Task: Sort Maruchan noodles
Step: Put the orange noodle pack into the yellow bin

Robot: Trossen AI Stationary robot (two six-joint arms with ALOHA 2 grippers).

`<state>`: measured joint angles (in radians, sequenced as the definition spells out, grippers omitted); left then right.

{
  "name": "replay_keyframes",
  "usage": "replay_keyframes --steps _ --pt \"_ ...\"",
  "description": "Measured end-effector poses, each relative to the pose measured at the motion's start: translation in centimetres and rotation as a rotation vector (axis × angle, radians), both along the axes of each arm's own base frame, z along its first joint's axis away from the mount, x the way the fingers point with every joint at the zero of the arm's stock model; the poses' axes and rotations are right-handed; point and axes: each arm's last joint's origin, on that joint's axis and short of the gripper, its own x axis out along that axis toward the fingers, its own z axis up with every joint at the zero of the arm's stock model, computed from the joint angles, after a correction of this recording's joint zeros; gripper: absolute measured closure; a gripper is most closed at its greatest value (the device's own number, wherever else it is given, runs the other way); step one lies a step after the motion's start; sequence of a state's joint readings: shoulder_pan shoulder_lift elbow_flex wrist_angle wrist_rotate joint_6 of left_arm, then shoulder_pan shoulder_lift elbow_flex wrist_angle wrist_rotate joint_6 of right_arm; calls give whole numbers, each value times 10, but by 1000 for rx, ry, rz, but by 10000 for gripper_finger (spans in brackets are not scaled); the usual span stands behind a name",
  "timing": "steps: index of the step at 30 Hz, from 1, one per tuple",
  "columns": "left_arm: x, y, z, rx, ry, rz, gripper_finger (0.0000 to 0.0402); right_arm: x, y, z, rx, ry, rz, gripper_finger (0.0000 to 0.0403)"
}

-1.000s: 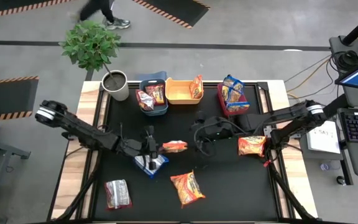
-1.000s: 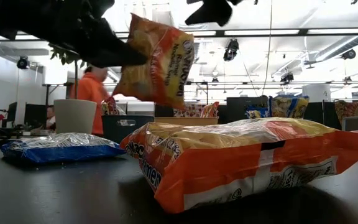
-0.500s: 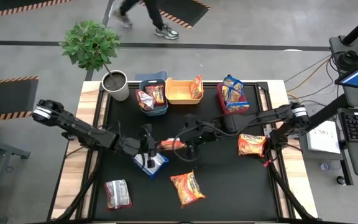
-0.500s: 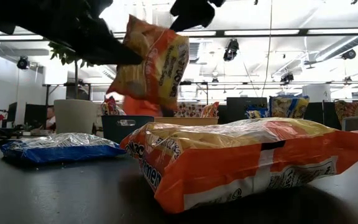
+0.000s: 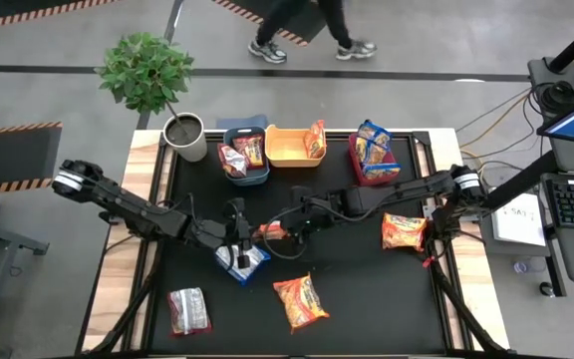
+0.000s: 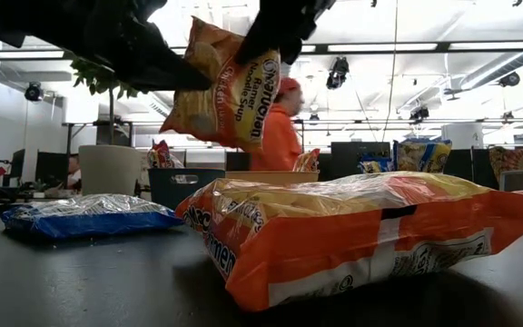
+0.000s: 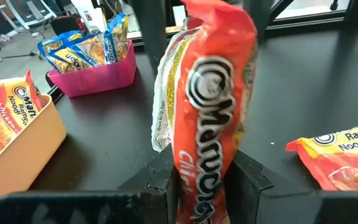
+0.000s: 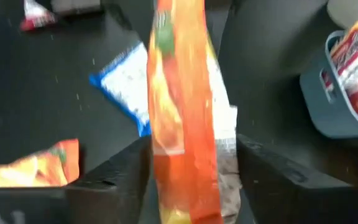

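One orange Maruchan noodle packet hangs in the air over the middle of the table, standing on edge. My left gripper is shut on it from the table's left. My right gripper has come in from the right and is open, one finger on either side of the packet's other end. More packets lie flat on the table: a blue one, an orange one, a dark red one and an orange one at the right. My left gripper pinches one end of the orange packet between its two fingers, coming roughly level from the table's left. The packet stands on edge, lifted clear of the table, and reaches out past the fingers. My right gripper straddles the packet's free end; whether its fingers touch it, I cannot tell.
Along the far edge stand a blue bin, a yellow bin and a red bin, each with packets in it. A potted plant stands at the far left corner. A person walks past beyond the table.
My right gripper has moved toward the table's left and a little down, tipping further downward, until its fingers stand around the free end of the held packet. My left gripper has kept still; the packet has tilted slightly in its hold.
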<state>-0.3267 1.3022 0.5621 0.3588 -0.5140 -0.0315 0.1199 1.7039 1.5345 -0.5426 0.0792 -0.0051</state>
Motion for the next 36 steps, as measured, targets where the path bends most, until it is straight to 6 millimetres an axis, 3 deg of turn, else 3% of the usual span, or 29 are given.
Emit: replay_keyframes --steps 5,10,16,20,26,31,36 --pt "0 0 1 1 -8 0 319 1 -2 -2 -6 4 -2 285" --pt "-1 1 5 3 -26 21 286 1 -3 -2 -8 10 -2 358" --pt "-12 4 15 39 -9 9 221 0 -10 -1 12 10 -32 382" --pt "-29 10 30 106 5 -3 186 -6 -27 8 45 13 -113 383" --pt "-61 26 54 147 -42 166 171 -13 -79 35 148 25 -357 381" --pt "-79 33 63 79 -113 258 171 -22 -143 57 234 -79 -611 381" --pt "-88 36 70 44 -157 264 171 -46 -210 60 322 -145 -908 381"
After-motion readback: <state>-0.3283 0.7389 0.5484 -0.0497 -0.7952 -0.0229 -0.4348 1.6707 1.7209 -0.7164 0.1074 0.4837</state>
